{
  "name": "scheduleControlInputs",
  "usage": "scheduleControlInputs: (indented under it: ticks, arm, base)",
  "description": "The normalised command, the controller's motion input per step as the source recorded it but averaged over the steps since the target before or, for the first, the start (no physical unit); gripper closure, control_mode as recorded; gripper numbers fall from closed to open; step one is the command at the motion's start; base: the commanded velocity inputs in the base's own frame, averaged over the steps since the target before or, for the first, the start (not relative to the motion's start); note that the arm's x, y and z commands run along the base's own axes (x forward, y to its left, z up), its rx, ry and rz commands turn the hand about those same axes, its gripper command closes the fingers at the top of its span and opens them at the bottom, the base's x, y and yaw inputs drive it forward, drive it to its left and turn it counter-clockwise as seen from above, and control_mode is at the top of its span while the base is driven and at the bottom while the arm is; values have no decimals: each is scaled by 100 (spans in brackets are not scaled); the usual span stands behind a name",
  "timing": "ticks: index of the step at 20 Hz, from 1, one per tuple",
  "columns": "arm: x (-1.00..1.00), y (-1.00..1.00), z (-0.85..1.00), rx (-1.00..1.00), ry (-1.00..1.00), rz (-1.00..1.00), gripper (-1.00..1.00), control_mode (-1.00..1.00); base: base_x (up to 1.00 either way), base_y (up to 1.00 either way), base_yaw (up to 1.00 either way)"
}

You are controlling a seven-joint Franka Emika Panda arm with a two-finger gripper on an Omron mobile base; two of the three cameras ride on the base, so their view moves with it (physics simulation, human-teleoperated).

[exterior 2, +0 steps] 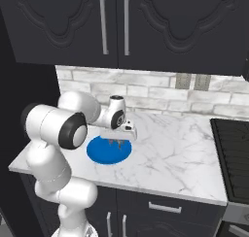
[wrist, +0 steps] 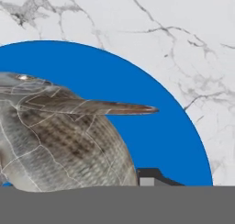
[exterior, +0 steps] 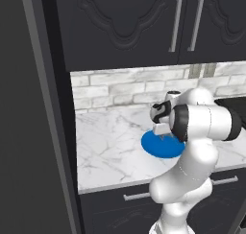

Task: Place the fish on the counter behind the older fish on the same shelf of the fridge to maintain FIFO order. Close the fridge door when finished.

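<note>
A silvery-grey fish (wrist: 59, 140) lies on a round blue plate (wrist: 137, 76) on the white marble counter (exterior: 110, 151). My gripper (exterior 2: 116, 140) points down onto the plate (exterior 2: 99, 153), right over the fish. In the hand view the fish's scaled flank and fin are very close, and one dark fingertip (wrist: 148, 176) stands right at its side. The fish hides the other fingertip, so contact is unclear. From the left base view my forearm covers most of the gripper (exterior: 163, 134) above the plate (exterior: 153, 149). The older fish and the fridge shelf are out of view.
A tall dark panel with a grey edge (exterior: 43, 108) rises at the counter's left end. Dark upper cabinets with silver handles (exterior 2: 114, 25) hang above a white brick backsplash (exterior 2: 160, 93). A black stovetop (exterior 2: 233, 153) borders the counter on the right.
</note>
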Motion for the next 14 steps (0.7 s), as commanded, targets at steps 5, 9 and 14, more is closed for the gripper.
scheduleControlInputs:
  ticks: [5,9,14]
  arm:
    - [-46,4,5,0,-28,0,100,-100]
    - [-74,0,21,0,-30,0,100,-100]
    - [-71,0,74,0,-19,0,100,-100]
  base:
    - [0,0,0]
    - [0,0,0]
    - [0,0,0]
